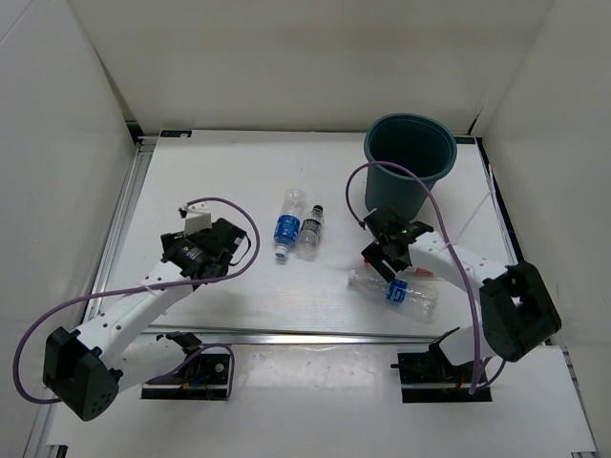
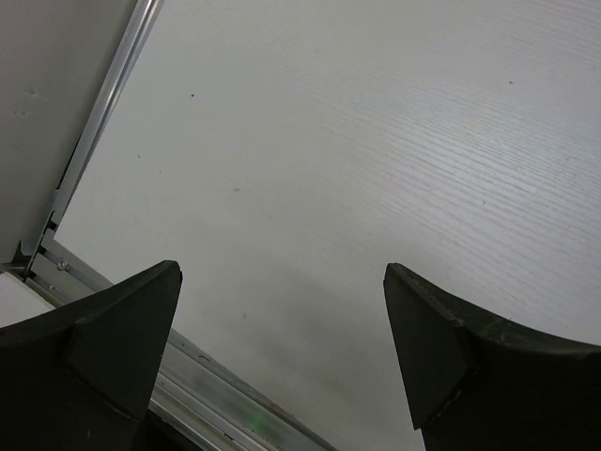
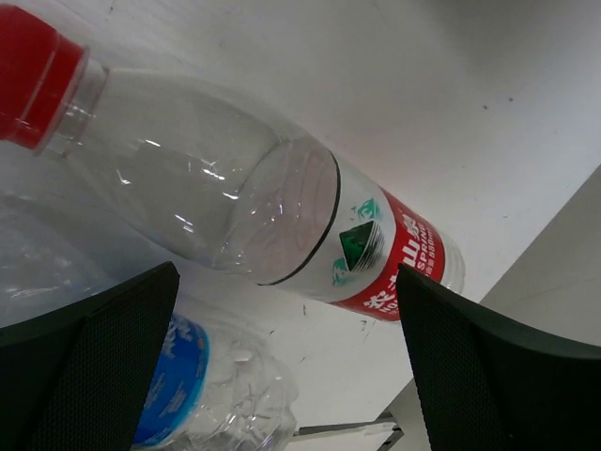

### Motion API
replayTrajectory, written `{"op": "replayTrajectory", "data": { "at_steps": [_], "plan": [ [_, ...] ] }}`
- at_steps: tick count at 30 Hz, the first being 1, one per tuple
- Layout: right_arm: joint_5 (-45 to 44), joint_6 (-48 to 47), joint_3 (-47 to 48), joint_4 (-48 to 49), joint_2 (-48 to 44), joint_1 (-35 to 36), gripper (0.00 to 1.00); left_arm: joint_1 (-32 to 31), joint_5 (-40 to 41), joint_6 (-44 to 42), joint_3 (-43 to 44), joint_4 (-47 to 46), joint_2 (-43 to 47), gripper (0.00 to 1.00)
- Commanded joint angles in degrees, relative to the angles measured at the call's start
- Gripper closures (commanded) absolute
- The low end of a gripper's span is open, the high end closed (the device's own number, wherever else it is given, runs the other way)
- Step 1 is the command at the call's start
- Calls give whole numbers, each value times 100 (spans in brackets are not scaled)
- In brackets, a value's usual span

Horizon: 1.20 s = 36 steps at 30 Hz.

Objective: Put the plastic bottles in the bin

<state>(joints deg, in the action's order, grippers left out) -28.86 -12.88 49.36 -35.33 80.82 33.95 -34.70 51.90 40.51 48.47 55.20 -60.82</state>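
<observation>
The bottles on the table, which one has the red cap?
The bottle with the red-and-white label, under the right gripper; its neighbour has a blue label.

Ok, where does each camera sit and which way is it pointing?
Top external: above and behind the bases, looking down on the table; both arms show, plus the bin.
Left wrist: on the left arm, facing bare table and its edge rail; the open left gripper frames the bottom.
Right wrist: on the right arm, close over the red-capped bottle; the open right gripper frames the bottom.
Shared: top and right wrist both show the blue-label bottle by the right gripper.
</observation>
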Motion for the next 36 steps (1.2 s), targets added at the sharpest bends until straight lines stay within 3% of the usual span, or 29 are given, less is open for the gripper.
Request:
{"op": "replayTrajectory", "data": {
  "at_steps": [1,10,17,21,22,25,29,36],
  "plan": [
    [328,-127,-76,518,74,-187,0,-28,92,45,-4,-88,-18,0],
    [882,14,-41,888,575,-609,0,-28,40,159,49,-36,-238,0],
    [997,488,91,827,821,-609,12,-28,40,212,101,201,-290,0],
    [726,840,205,519,1023,-609,29,-28,40,264,154,202,-290,0],
    [585,901,336,449,1024,-609,40,-28,40,264,154,202,-290,0],
    [207,954,390,395,893,-557,49,-28,92,264,207,254,-290,0],
    [-234,902,845,256,550,-329,53,-28,153,316,260,254,-343,0],
    [-409,270,2822,88,321,698,58,-28,154,317,602,254,-457,0]
  ]
}}
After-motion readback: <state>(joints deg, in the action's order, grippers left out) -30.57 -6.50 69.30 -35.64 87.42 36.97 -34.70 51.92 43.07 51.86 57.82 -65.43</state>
